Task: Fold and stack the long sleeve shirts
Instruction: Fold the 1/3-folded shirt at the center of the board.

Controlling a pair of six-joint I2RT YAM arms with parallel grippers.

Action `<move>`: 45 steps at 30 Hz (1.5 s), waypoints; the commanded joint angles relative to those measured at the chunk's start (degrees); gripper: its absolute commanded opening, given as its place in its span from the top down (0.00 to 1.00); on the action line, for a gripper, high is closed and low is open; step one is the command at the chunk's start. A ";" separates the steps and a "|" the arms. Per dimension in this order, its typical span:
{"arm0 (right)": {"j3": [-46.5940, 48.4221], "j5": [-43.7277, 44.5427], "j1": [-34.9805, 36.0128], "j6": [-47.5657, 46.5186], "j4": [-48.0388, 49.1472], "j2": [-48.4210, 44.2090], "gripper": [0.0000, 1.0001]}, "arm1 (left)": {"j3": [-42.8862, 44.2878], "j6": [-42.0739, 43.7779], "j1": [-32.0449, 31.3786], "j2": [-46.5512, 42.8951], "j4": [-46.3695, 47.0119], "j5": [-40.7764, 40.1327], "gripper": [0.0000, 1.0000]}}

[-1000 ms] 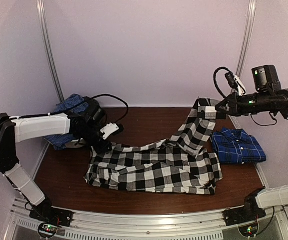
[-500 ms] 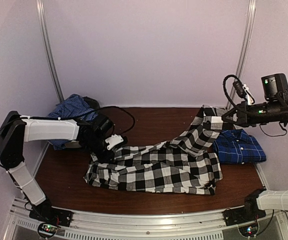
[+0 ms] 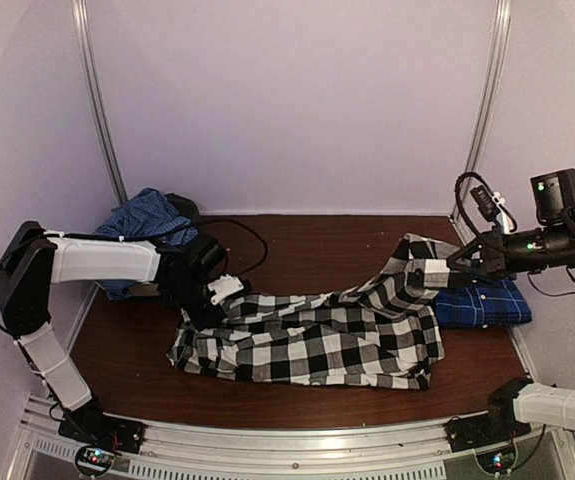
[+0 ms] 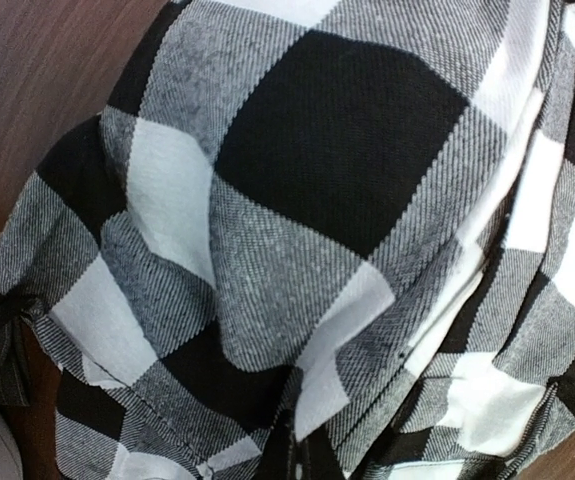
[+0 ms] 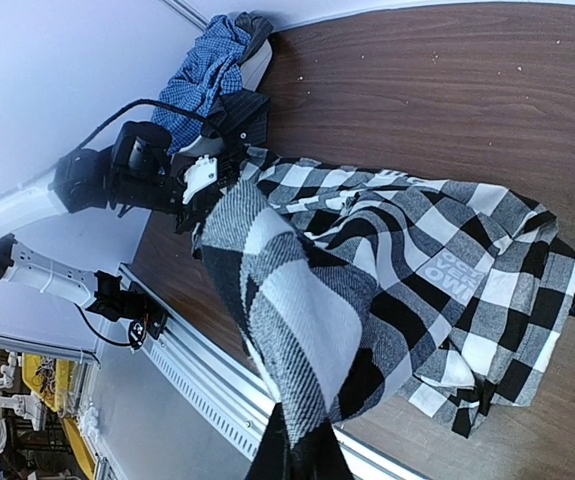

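Left gripper [image 3: 203,308] and right gripper [image 3: 453,264] both tight on the black-and-white check shirt [image 3: 307,350]; jaws lost in cloth

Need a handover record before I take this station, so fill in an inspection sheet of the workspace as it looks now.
Surface: dark brown wooden tabletop, a few pale specks.
Job's things: black-and-white check cloth shirt spread unfolded across the middle, its sleeve lifted rightward; royal blue plaid cloth shirt folded at the right edge.
Clutter: crumpled blue checked cloth heaped in the back left corner.
Hands: left hand shut, down at the check shirt's left end, hold not confirmable; right hand shut on the sleeve.
Cables: looped black cable behind the left arm; arched black cable over the right wrist.
Surroundings: pale lilac walls; metal rail along the near edge.
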 commanded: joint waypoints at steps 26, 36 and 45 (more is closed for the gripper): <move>-16.64 -3.60 -0.14 -0.10 -10.26 -9.41 1.00 | 2.22 -0.31 -0.05 -7.27 -2.07 0.08 0.36; -22.92 -5.72 -0.19 1.02 1.06 -5.33 1.00 | 6.80 -8.21 -0.09 -7.21 6.30 2.94 0.12; -24.57 -12.27 -0.01 5.89 14.99 -0.18 1.00 | 5.57 -14.07 -2.04 -8.79 20.18 16.84 0.18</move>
